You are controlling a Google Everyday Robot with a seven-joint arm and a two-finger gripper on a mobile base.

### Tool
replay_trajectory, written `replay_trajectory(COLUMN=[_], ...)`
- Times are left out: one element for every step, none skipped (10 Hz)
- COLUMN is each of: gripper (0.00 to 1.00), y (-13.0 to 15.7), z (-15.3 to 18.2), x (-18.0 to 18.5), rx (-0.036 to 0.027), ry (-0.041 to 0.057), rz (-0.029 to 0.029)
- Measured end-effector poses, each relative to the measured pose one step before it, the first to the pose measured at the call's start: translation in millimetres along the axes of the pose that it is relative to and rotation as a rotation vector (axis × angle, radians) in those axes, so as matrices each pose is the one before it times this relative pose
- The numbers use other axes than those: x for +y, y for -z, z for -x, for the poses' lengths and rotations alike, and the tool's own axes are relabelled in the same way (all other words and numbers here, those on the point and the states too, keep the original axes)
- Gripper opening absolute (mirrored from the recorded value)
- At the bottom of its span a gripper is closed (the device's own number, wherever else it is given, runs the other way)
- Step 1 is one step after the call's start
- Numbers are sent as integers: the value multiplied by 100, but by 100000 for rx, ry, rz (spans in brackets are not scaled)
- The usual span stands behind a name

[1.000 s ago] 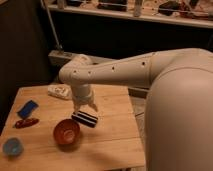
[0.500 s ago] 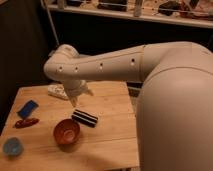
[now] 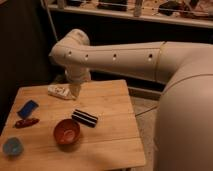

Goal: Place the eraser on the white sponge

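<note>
- the gripper hangs low over the far left part of the table, just beside the right end of the sponge; whether it is released or clenched cannot be told.
- it holds nothing that can be seen: the eraser lies flat on the table, apart from the gripper.
- the eraser lies nearer the camera than the gripper and a little to the right in view, its long axis running diagonally from far-left to near-right.
- its left end is close to the red bowl, so a grasp probably suits the short width best.
</note>
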Motion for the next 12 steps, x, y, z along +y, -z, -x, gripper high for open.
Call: replay_trajectory(gripper=[65,65,65,65,65,65,65,65,65,65,65,65], y=[-562,-1097,-1151,-1014,-1698,-869,-1087,-880,-1281,-888,-1387,-1297], z=[-672,-480,-166,-72,-50,14,-92,-196,-489,-413,-790,-717], x=[-457,-136,32,38,-448,-381,-248,-164,-32,94,406,578], rx=[693,1295,943,614,345,-371,-267,8,392,540,1563,1543], ry=[1643,1163,567,51,-783,-921,-805,-583,-728,-371,-171,-299], rz=[1333,1553,1233,920,-371,-1014,-1252,-1159,-1780,-1222,-1516,-545])
